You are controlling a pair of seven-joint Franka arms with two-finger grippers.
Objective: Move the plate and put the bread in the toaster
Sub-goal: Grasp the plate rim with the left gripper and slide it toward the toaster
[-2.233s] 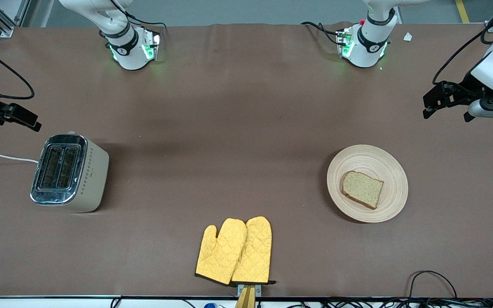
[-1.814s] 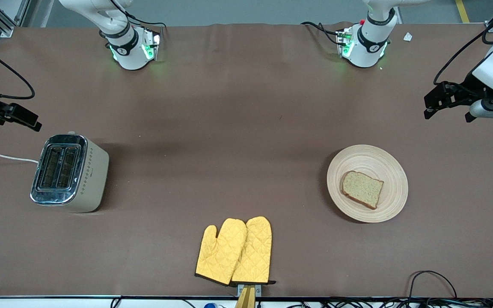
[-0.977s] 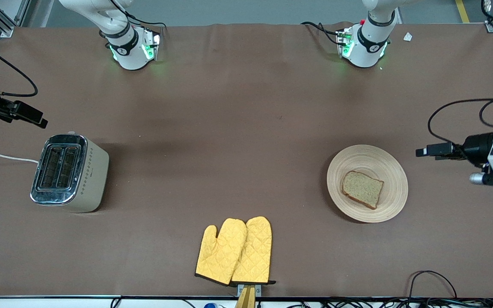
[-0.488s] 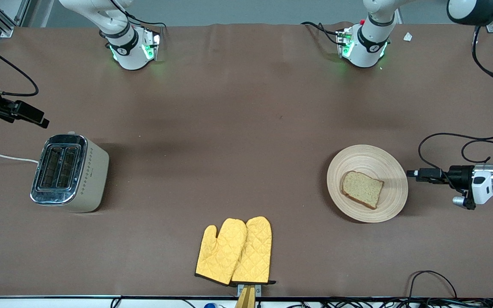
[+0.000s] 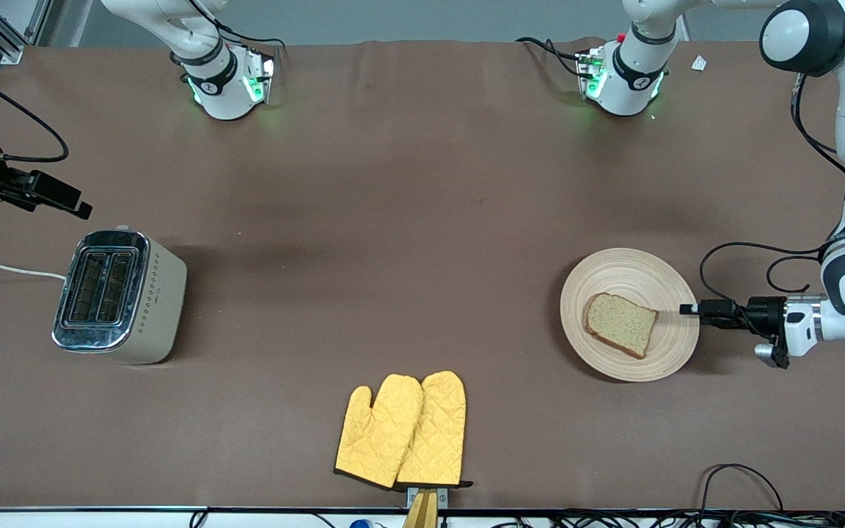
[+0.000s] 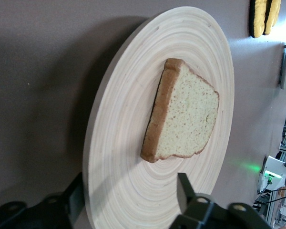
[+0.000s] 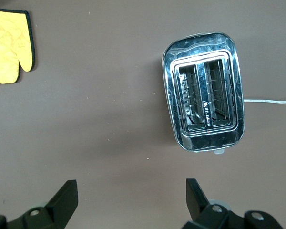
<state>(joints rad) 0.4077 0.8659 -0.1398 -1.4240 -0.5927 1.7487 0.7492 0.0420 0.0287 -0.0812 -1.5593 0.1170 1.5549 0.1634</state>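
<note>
Your plate [image 5: 629, 314] sits toward the left arm's end of the table with the bread [image 5: 620, 324] lying flat on it. Over the last two seconds the left gripper [image 5: 689, 309] has dropped to the plate's rim; its fingers [image 6: 185, 187] are spread, one above the rim and one beneath, nothing pinched yet. Closing looks next. The right gripper [image 5: 79, 211] waits, fingers spread, above the toaster [image 5: 120, 295], both slots empty.

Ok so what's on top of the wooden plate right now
One slice of bread lies flat on the plate. The left claw is open at the plate's rim. What is under the slice is covered.
</note>
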